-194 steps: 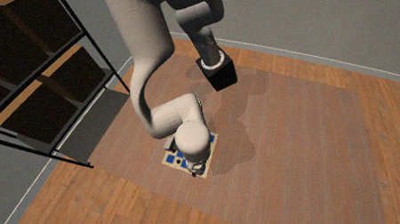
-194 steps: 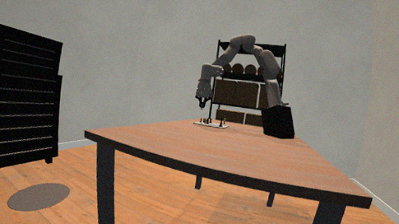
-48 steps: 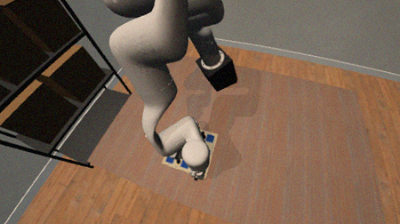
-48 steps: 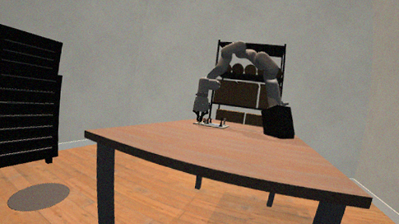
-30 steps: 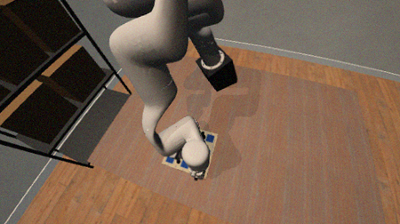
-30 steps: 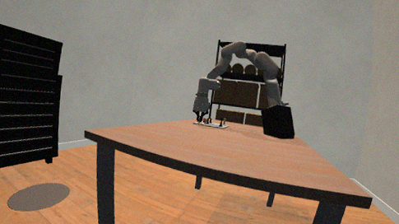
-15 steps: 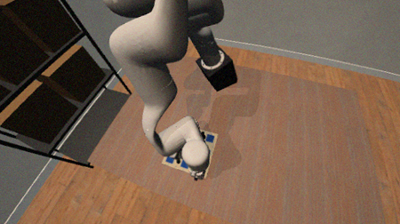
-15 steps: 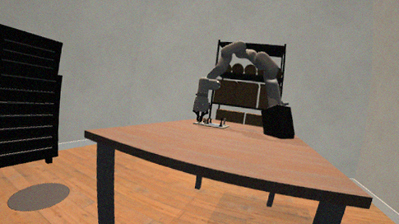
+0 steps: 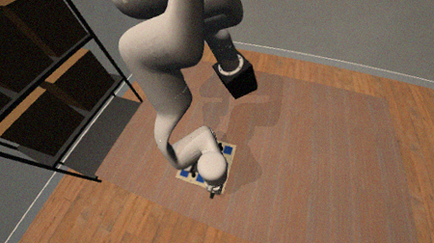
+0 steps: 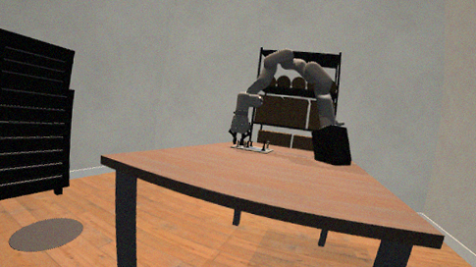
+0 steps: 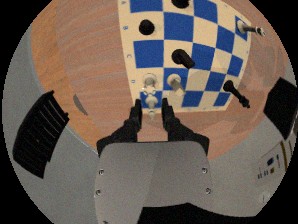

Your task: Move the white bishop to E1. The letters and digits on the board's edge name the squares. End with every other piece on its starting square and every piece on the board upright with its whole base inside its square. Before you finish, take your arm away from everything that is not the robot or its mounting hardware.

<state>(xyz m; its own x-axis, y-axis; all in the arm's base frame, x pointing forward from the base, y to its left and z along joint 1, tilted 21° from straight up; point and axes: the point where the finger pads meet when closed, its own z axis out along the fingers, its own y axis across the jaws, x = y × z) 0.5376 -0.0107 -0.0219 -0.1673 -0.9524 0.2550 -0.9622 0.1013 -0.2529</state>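
A small blue-and-cream chessboard (image 11: 152, 52) (image 9: 228, 150) (image 10: 259, 151) lies on the wooden table. My gripper (image 11: 151, 105) (image 9: 212, 193) (image 10: 239, 140) reaches down to the board's near edge. Its fingers are open on either side of a white piece, the bishop (image 11: 152, 100), which stands upright on an edge square, loose between them. Two more white pieces (image 11: 150, 83) (image 11: 174, 83) stand just behind it. Black pieces (image 11: 147, 27) (image 11: 182, 60) (image 11: 236, 94) stand further up the board, and a pale piece (image 11: 249, 28) stands at the right edge. The square labels are too small to read.
A black box (image 9: 239, 80) (image 10: 332, 144) stands on the table behind the board, at the arm's base. A dark shelf rack (image 9: 23, 83) (image 10: 296, 106) stands behind the table. A black drawer cabinet (image 10: 20, 113) stands at the far left on the floor.
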